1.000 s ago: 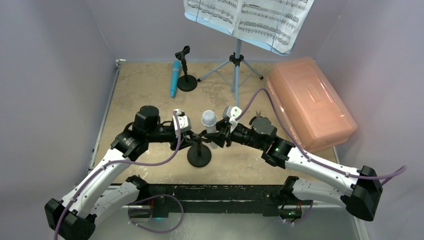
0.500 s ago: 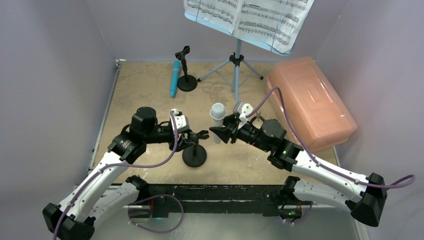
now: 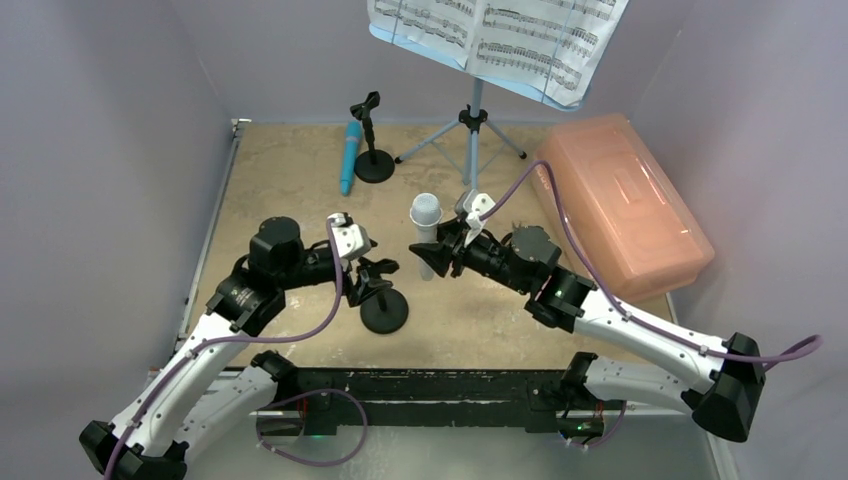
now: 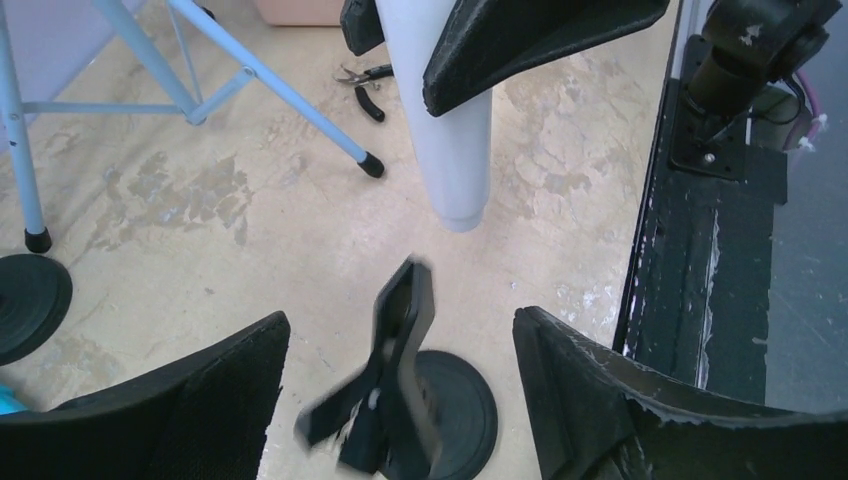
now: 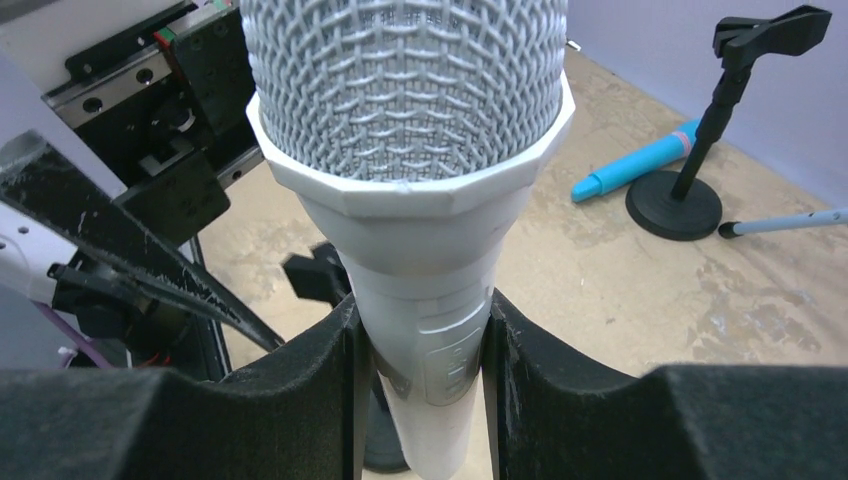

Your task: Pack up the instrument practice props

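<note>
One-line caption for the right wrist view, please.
Right gripper clamped on the white microphone, with the blue microphone lying beside a black mic holder beyond.

The sheet-music pages (image 3: 500, 40) run off the top edge of the overhead view and cover most of the music rack (image 3: 476, 125). In the left wrist view the white microphone (image 4: 450, 130) loses its head to the top edge, the clip of the near holder (image 4: 395, 390) is blurred, and the pliers (image 4: 372, 108) sit partly behind the microphone. From the right wrist, the microphone hides most of that holder.
</note>
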`<act>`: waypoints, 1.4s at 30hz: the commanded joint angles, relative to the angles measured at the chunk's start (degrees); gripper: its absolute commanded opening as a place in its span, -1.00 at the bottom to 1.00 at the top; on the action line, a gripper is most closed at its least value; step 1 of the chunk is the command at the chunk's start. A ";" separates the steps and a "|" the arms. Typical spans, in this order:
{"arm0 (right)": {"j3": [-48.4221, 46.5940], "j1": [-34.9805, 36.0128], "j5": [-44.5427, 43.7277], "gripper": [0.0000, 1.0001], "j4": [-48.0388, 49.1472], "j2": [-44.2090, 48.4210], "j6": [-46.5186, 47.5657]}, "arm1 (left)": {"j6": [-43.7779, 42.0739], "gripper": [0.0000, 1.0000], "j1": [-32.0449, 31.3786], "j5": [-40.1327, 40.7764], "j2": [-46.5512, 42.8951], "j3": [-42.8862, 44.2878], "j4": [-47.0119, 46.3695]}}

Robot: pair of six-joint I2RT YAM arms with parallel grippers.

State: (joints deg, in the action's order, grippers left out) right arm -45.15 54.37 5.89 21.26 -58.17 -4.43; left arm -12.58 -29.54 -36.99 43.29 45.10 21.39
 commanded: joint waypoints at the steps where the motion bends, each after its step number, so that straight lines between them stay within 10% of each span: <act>1: -5.22 0.20 -3.69 -0.84 0.61 -1.08 -1.06 | 3.31 0.67 0.27 2.69 0.28 2.17 -3.89; 31: -21.60 -1.64 -5.98 -0.80 2.77 -14.43 -19.22 | 17.67 0.62 0.27 10.64 12.44 9.66 -26.56; 35: -19.37 -1.87 -5.98 -0.79 5.82 -13.63 -20.91 | 16.80 0.11 0.27 10.45 12.58 9.37 -24.97; 39: -17.86 -1.90 -6.02 -0.73 7.48 -13.45 -21.31 | 16.86 -0.88 0.26 11.20 12.85 9.46 -24.53; 42: -16.42 -1.94 -6.23 -0.57 8.26 -12.99 -21.26 | 16.91 -1.00 0.28 12.91 12.63 9.43 -24.56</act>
State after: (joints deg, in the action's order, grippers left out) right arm -62.96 52.05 -1.96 24.77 -73.17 -24.32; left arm 3.88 -30.06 -28.47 56.40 53.69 -1.21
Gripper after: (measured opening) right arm 0.416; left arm 0.306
